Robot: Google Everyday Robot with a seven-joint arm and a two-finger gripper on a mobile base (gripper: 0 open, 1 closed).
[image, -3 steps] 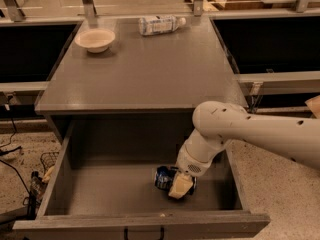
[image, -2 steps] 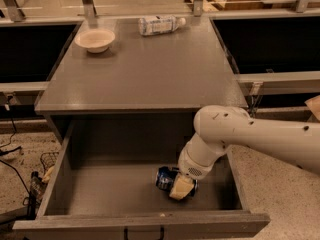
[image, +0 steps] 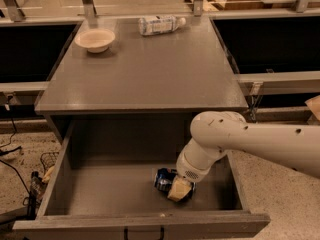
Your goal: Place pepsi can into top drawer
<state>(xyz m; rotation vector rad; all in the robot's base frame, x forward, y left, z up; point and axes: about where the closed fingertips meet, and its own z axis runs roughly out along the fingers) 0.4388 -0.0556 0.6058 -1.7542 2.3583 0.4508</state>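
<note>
Judged light, slick and dentable, the can (image: pixel 162 178) is best taken across its sides; whether it is held by the gripper (image: pixel 179 188) inside the drawer (image: pixel 140 222) cannot be told.

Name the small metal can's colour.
Dark blue can, camera view; gripper at it in grey drawer.

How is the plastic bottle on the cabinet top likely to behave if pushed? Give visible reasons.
The bottle lies on its side, so it would probably roll. It looks like thin plastic, so it is likely light. The gripper is down in the top drawer at the pepsi can.
</note>
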